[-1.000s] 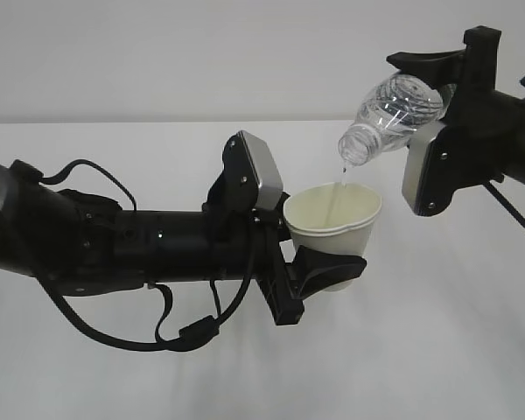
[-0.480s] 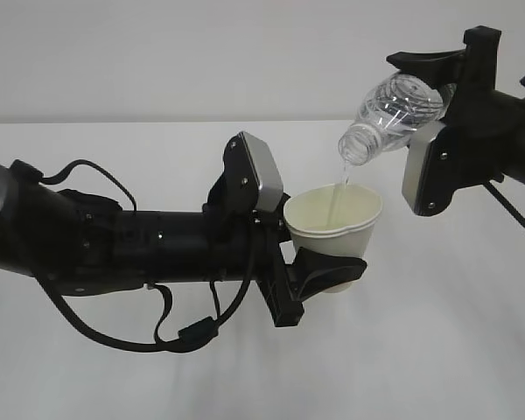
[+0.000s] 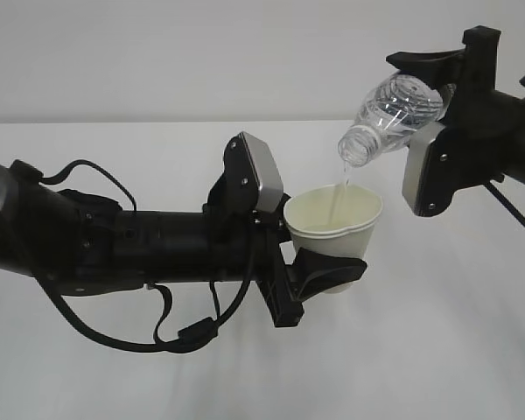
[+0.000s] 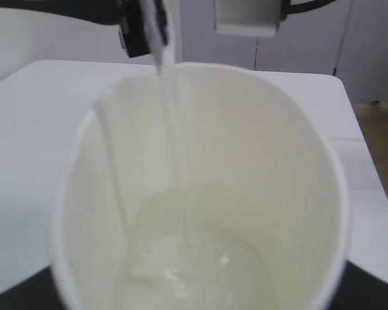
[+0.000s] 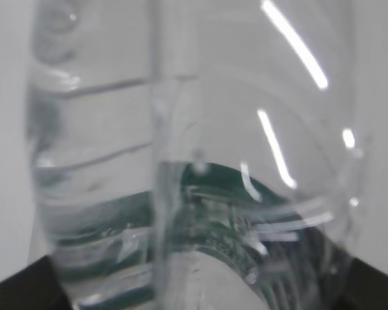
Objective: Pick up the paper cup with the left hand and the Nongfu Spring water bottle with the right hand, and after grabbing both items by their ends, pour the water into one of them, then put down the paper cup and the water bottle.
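paper cup (image 3: 334, 229): white, tapered, rolled rim, cream-yellow inside; upright, off table, clamped low on wall between jaws of left hand (image 3: 319, 271). rim squeezed slightly oval. shallow pool of water (image 4: 197, 271) at bottom.

nongfu spring water bottle (image 3: 394, 114): clear, ribbed, capless; tilted neck-down to left, mouth above cup rim, base end held in right hand (image 3: 451, 87). green label band seen through wall in right wrist view.

thin clear stream falls from mouth into cup.

Looks like a lab or test room: plain white table (image 3: 437, 350), bare pale wall (image 3: 201, 52) right behind the table, pale cabinet-like panels (image 4: 368, 45) beyond the table's far edge, tan floor (image 4: 381, 148) beside the table.
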Action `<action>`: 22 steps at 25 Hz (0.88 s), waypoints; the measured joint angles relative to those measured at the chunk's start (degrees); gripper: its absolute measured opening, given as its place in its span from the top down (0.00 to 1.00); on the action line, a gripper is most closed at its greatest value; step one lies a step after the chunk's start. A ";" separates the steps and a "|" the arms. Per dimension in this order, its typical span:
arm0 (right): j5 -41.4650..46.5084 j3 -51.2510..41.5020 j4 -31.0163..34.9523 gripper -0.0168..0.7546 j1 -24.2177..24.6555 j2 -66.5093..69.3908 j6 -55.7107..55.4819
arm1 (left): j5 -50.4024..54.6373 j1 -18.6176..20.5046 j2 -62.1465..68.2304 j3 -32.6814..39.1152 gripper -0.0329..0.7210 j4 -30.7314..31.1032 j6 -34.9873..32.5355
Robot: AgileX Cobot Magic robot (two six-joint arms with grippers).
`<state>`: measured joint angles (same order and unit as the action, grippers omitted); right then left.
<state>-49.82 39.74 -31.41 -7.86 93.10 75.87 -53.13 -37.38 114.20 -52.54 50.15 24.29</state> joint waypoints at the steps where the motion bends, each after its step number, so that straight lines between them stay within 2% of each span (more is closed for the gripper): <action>1: 0.00 0.00 0.00 0.35 0.00 0.00 0.07 | 0.00 0.00 0.00 0.00 0.39 0.00 0.00; 22: -0.90 0.00 0.00 0.35 0.00 0.00 1.87 | 0.00 0.00 0.00 0.00 0.39 0.00 0.00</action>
<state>-50.72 39.74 -31.41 -7.86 93.10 77.74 -53.13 -37.38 114.20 -52.54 50.15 24.29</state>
